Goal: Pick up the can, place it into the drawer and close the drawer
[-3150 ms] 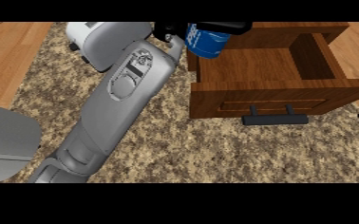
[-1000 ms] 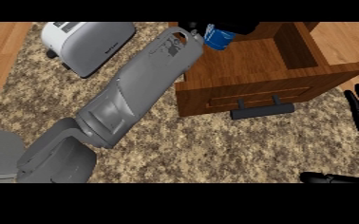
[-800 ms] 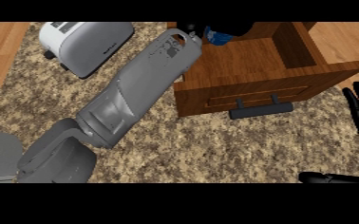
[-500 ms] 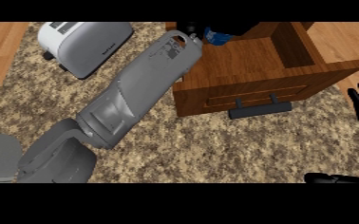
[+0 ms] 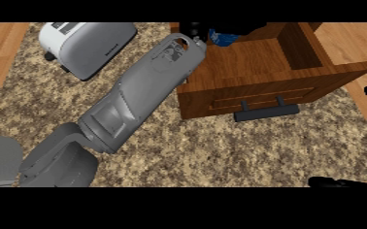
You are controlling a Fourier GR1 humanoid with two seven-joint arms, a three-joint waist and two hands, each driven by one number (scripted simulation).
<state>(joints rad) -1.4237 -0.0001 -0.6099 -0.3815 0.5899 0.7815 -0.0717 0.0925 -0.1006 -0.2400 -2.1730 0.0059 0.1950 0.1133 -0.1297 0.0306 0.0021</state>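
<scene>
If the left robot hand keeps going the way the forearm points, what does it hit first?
Likely nothing short of the picture's top edge: the left robot hand with the blue can sits over the open drawer, heading toward its far end. Depth is unclear.

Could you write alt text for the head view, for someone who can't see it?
The robot's left hand holds a blue can over an open wooden drawer on a speckled stone counter. A white toaster stands at upper left; a black fragment shows at the lower right edge.
</scene>
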